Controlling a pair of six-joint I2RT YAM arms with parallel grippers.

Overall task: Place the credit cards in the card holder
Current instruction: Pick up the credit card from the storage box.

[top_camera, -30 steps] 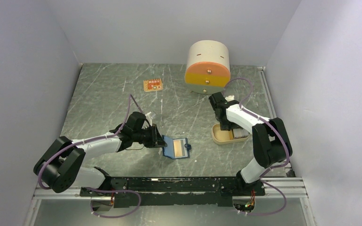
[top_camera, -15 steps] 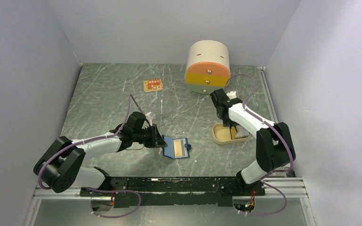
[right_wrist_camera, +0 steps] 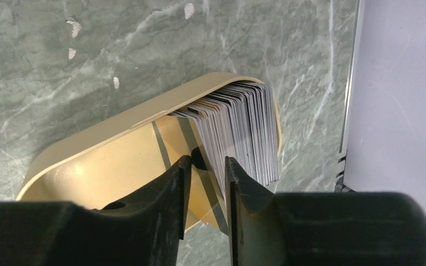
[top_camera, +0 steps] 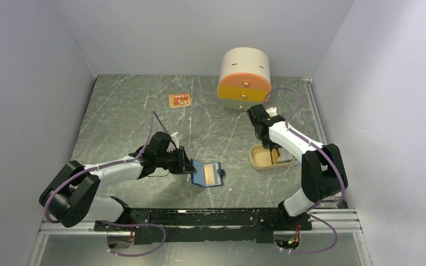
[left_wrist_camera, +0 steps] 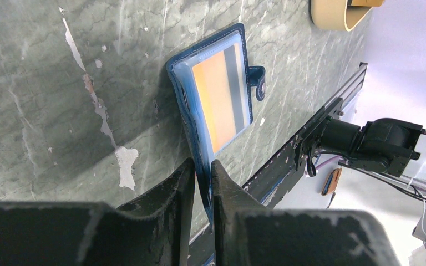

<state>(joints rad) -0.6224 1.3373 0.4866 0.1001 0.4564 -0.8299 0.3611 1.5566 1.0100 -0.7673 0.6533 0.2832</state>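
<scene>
right hand [right_wrist_camera: 206, 164] shifted above credit cards [right_wrist_camera: 247, 130], left hand [left_wrist_camera: 200, 169] pinching card holder [left_wrist_camera: 217, 95]

Cream drawer unit [top_camera: 244, 80], orange tag [top_camera: 180, 100], tray [top_camera: 258, 161]

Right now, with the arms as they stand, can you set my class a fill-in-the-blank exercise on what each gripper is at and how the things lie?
1. The left gripper pinches the edge of the ____.
2. That case lies ____ on the table, one card showing inside.
3. The right gripper is at the tray that holds the stack of ____.
4. The round drawer unit shows ____ knobs on its front.
Missing words: card holder; open; credit cards; three.
</scene>
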